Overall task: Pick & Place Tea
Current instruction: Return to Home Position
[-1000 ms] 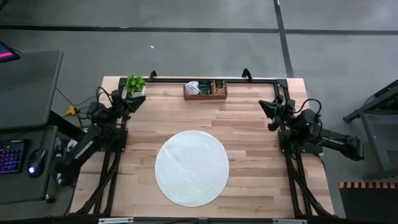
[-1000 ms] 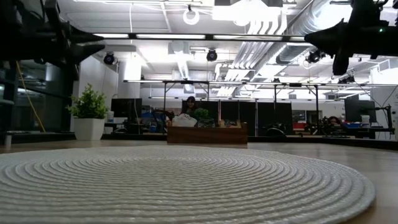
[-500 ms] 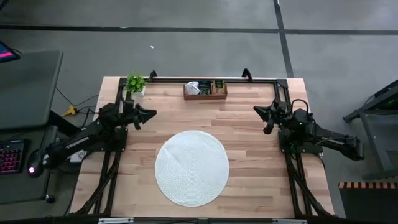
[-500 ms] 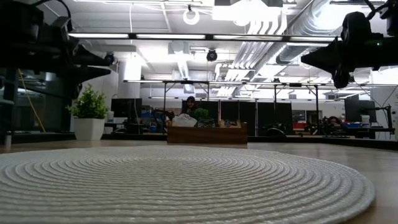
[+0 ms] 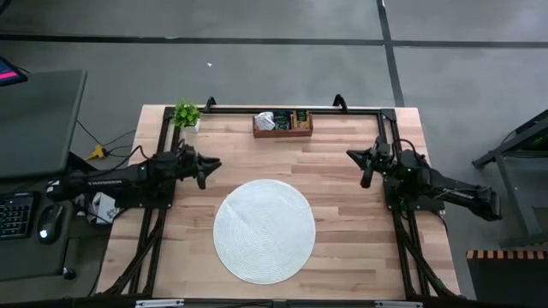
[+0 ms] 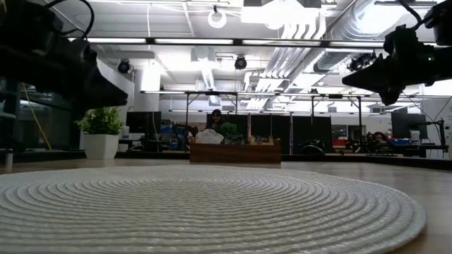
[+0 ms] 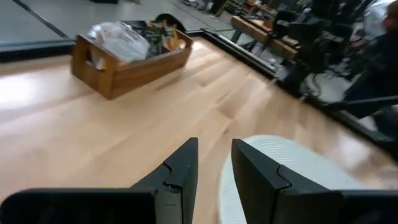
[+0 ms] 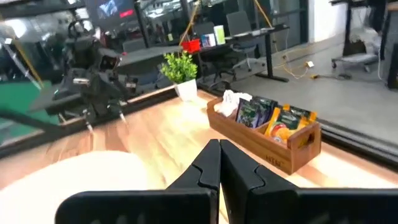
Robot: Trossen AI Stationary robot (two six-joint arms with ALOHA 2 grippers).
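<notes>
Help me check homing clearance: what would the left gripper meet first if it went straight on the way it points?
Likely bare light wooden tabletop, just beside the round white woven mat; the left gripper hangs above it, so depth is uncertain.

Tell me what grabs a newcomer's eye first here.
The large round white woven mat lies mid-table. At the far edge sits the brown wooden three-compartment tray, packed with small flat tea sachets. The left hand and right hand hover at either side, holding nothing.
</notes>
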